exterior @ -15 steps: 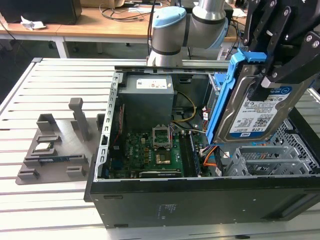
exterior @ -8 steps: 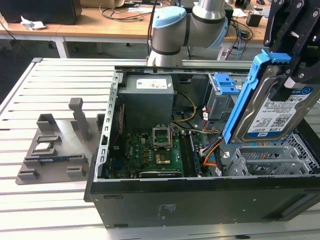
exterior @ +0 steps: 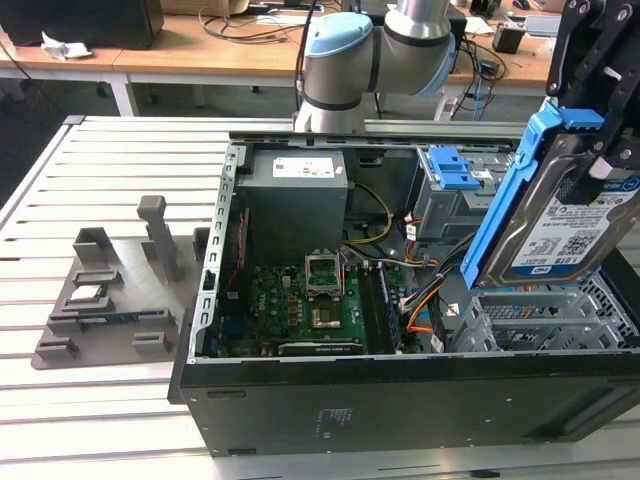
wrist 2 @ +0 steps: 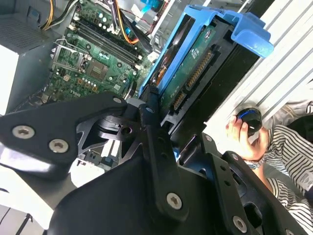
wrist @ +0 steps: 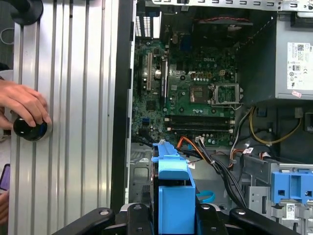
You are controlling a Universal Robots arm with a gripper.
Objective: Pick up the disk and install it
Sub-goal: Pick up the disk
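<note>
Tool (exterior: 590,140) pinches the disk (exterior: 560,235), tilted on edge above the metal drive cage (exterior: 540,320) at the exterior view's right end of the open computer case (exterior: 400,410).

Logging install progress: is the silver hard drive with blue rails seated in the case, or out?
Out. The gripper holds the silver blue-railed hard drive, tilted, above the open black computer case.

Nothing legible enough to quote. Blue-and-white barcoded label (exterior: 578,240) sits on the disk (exterior: 552,195), just below the gripper (exterior: 598,150) clamped on it. White sticker (exterior: 305,167) on the power supply (exterior: 297,215), well away from the claw: print too small to read.
</note>
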